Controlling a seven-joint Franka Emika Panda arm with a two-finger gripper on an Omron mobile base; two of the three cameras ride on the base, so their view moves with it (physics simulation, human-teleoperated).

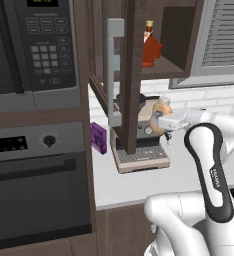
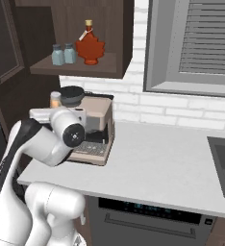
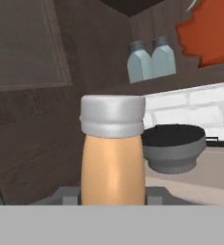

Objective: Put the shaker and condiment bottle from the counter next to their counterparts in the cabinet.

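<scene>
At centre of the hand view, the bottle (image 3: 113, 158) stands upright between the two dark finger tips, its grey cap on top; the gripper (image 3: 113, 195) is clamped on its lower body. From the left base view the same bottle (image 1: 162, 109) sits at mid-frame, held above the bench (image 1: 139, 185), just in front of the coffee machine (image 1: 139, 145) and beside the open cabinet door (image 1: 131, 75). In the right base view the bottle (image 2: 56, 99) is at the left, peeking above the forearm, well below the cabinet shelf (image 2: 76, 69).

The step in hand appears to be carrying the bottle up to the shelf. To do it well, I judge the lift should go straight up first, keeping clear of the dark bowl-like top of the machine (image 2: 72, 95), then move in over the shelf lip with the bottle kept upright. The red bottle (image 2: 89, 45) with its yellow cap is the counterpart, so the set-down spot should be just beside it, without knocking the two pale shakers (image 2: 63, 54) at the shelf's left. The open door edge stands close to the wrist in the left base view; swinging wide there risks a bump. Release only once the base rests flat on the shelf.
</scene>
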